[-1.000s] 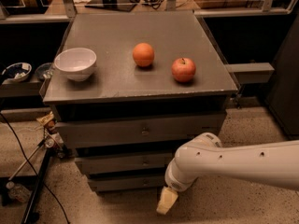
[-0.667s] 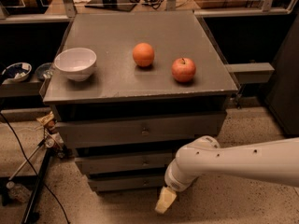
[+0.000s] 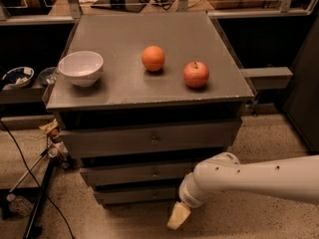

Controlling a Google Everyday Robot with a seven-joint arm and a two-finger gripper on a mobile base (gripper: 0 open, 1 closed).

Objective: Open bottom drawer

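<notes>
The table (image 3: 129, 91) has 3 drawers. The bottom drawer (image 3: 124, 195), lowest, looks shut and runs level across the front. The pincer (image 3: 178, 216) hangs just below its end; the knob (image 3: 155, 194) lies above, toward the bowl (image 3: 80, 67) side. Wide or narrow, I cannot tell.

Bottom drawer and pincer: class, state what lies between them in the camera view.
Nothing stands between them. In the camera view only a strip of floor separates the pincer, low right of the cabinet, from the bottom drawer.
</notes>
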